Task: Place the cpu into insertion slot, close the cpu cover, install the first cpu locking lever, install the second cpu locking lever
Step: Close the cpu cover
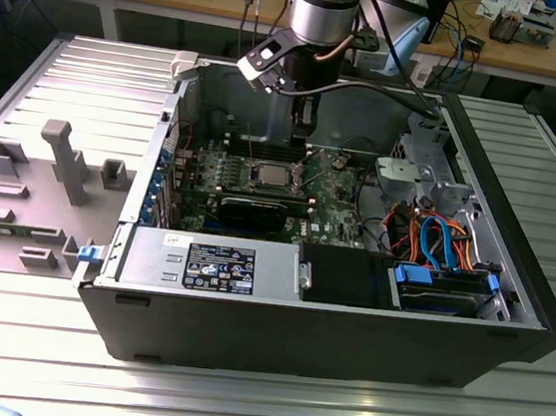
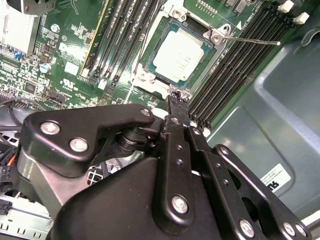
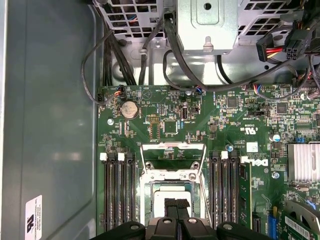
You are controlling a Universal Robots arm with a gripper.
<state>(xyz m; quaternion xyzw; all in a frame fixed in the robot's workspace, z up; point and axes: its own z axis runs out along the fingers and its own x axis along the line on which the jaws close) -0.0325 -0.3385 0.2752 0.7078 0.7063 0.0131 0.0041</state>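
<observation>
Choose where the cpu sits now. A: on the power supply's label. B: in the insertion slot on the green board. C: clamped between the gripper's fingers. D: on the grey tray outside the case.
B: in the second wrist view the cpu lies flat in the insertion slot, its silver top showing, and the gripper at the slot's edge carries nothing.

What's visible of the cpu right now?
The cpu is a flat square chip with a dull silver-grey metal top and a thin darker border. It lies level in the socket on the green board, between two banks of long memory slots. Nothing grips it. The end effector sits shut by one edge of the socket; contact cannot be judged. The chip's underside is hidden.
</observation>
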